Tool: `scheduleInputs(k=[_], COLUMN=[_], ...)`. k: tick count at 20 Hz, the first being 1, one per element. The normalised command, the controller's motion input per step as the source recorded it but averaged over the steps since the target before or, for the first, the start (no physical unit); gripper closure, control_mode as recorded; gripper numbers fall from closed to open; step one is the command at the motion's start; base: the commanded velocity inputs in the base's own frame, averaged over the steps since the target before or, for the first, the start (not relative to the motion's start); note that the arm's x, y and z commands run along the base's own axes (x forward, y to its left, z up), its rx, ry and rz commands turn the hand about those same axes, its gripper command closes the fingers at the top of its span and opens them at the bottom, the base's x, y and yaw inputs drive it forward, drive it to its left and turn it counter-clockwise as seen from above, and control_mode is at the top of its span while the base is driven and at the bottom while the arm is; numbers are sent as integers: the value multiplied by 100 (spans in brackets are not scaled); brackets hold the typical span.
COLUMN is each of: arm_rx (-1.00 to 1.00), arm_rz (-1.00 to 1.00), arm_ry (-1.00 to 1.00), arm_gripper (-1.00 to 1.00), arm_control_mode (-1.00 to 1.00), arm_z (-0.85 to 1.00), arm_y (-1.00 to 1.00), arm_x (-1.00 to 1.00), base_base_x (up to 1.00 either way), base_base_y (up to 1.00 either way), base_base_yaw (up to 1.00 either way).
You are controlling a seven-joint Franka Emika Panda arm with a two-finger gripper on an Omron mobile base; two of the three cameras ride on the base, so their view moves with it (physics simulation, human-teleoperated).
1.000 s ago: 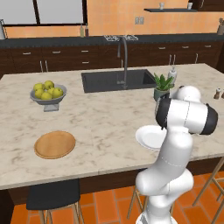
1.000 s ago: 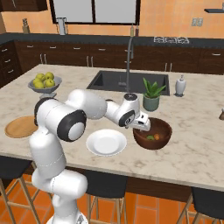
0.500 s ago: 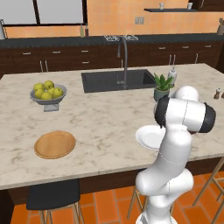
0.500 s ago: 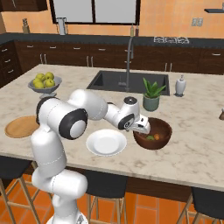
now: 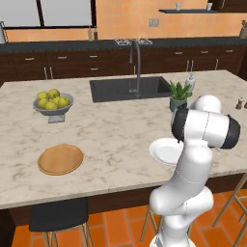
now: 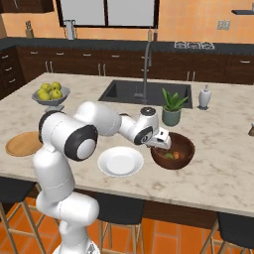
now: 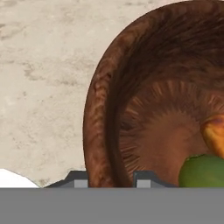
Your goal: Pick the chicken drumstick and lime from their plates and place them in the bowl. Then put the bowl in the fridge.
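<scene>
We stood in a home kitchen. The pincer (image 6: 165, 144) hung over a marble-topped island counter (image 6: 225, 163); beyond it a dark sink (image 6: 146, 93) was sunk into the stone under a tall curved tap (image 6: 147, 69), and a potted plant (image 6: 171, 107) stood just in front of it. Far behind ran dark wooden cabinets (image 5: 72, 67) against orange walls. Bar stools (image 5: 58, 219) stood on terracotta floor tiles (image 5: 116, 226) below the counter's near edge.

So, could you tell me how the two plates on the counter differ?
The wooden plate is tan and matte; the white plate is glossy. The wooden plate lies far from the bowl; the white plate lies right beside it. Both are round and bare.
</scene>
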Motion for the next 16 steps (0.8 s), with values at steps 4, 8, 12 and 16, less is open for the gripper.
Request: scheduleInputs(k=[4, 8, 12, 16], arm_rx=[-1, -1, 0, -1], arm_rz=[6, 22, 58, 69], arm_ry=[0, 1, 8, 5], arm_gripper=[100, 100, 100, 100], arm_control_mode=[-100, -100, -100, -100], arm_z=[100, 100, 81, 41], arm_y=[11, 45, 66, 48], arm_x=[-56, -66, -48, -50], base_base_x=[0, 0, 0, 0], base_base_y=[0, 0, 0, 0], base_base_yaw=[0, 0, 0, 0])
